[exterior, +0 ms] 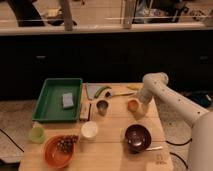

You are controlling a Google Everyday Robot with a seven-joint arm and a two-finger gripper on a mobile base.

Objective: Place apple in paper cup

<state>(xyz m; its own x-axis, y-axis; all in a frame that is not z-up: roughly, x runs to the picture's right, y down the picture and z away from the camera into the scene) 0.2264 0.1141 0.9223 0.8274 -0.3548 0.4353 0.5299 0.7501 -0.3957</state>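
Apple: one, small and orange-red (133,105), on the right part of the surface, right of the metal cup and far of the dark bowl.
Tool: one (139,106), at the end of the white arm, down at the apple's right side; whether it is open or has hold of the apple, cannot tell.
Paper cup: one, white (89,130), near-centre of the surface, well apart from the apple, to its left and nearer.
Metal cup: one, small and shiny (102,106), left of the apple, far of the paper cup.
Green vegetable: one, long (102,91), at the far side, beyond the metal cup.
Dark bowl: one (137,138), near right, with a utensil lying beside it.
Orange bowl: one (51,155), near left, holding dark round pieces.
Green tray: one (49,97), far left, with one grey block (67,99) inside.
Pale green cup: one (36,133), at the left edge, near side of the tray.
Arm: one, white (165,95), reaching in from the right.
Surface: light wooden table top (112,150).
Room: dark cabinet fronts (100,60) behind the surface, with a counter along their top; speckled floor around.
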